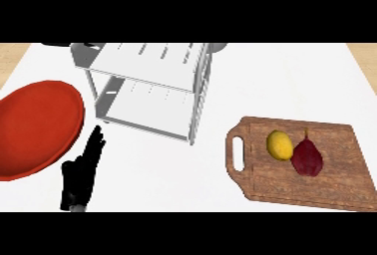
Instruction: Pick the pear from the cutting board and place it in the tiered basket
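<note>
From the head view, a white counter carries everything. At the lower right lies a wooden cutting board with a handle slot at its left end, and two pieces of fruit rest on it, touching or nearly so: a yellow lemon and, just to its right, a dark red pear with a thin stem pointing up. At the upper middle stands the white tiered basket, a wire frame with an upper and a lower shelf, and neither shelf shows any fruit. A large red plate sits at the left edge. The left hand shows at the lower left, between the plate and the basket, its fingers straight and close together, pointing up, holding nothing; it appears to be resting. The right hand is not in sight at all, so nothing can be said of its fingers. Judging from this, the task has not begun in any visible way: the pear is on the board, well apart from the basket, untouched. Everything is left to do: reaching the pear, grasping it without knocking the lemon beside it, carrying it across the counter, and setting it on a basket shelf.
</note>
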You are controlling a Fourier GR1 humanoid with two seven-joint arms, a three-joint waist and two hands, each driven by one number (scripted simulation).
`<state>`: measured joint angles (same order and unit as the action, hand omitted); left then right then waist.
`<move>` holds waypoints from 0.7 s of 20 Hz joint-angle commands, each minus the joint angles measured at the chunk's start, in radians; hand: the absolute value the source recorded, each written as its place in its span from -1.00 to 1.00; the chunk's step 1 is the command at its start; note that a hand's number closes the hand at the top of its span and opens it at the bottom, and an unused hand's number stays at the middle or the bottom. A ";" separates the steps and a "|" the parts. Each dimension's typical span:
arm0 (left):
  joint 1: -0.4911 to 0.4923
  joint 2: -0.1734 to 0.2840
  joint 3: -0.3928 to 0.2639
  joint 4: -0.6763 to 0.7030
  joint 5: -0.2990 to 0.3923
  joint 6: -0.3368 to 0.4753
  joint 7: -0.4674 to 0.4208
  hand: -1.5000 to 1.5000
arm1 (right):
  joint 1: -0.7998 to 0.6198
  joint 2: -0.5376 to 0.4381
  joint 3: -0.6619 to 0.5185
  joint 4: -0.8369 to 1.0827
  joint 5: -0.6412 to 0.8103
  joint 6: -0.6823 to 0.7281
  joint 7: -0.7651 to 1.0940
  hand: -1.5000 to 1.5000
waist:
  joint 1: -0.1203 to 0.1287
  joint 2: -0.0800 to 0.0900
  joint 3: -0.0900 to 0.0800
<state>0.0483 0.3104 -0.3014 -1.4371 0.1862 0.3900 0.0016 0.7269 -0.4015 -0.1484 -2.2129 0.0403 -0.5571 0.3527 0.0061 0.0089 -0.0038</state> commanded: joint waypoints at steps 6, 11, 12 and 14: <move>-0.053 -0.019 0.018 0.083 0.002 -0.036 0.011 0.00 | -0.135 -0.100 0.118 -0.113 0.439 -0.028 0.590 -1.00 | 0.022 0.004 0.000; -0.008 -0.027 0.012 0.082 -0.020 -0.035 -0.036 0.00 | -0.357 -0.080 0.233 -0.034 0.650 0.075 0.794 -1.00 | 0.030 0.001 0.001; -0.040 -0.043 0.034 0.156 -0.005 -0.050 -0.060 0.00 | -0.387 -0.084 0.232 0.021 0.644 0.108 0.793 -1.00 | 0.024 0.003 0.001; 0.018 0.000 0.022 0.032 -0.015 -0.046 -0.016 0.00 | -0.440 -0.068 0.266 0.053 0.703 0.172 0.868 -1.00 | 0.031 -0.002 0.002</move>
<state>0.0308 0.2882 -0.2878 -1.4012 0.1677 0.3580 -0.0393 0.4195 -0.4846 0.0563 -2.2358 0.6332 -0.4653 1.0435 0.0332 0.0053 0.0002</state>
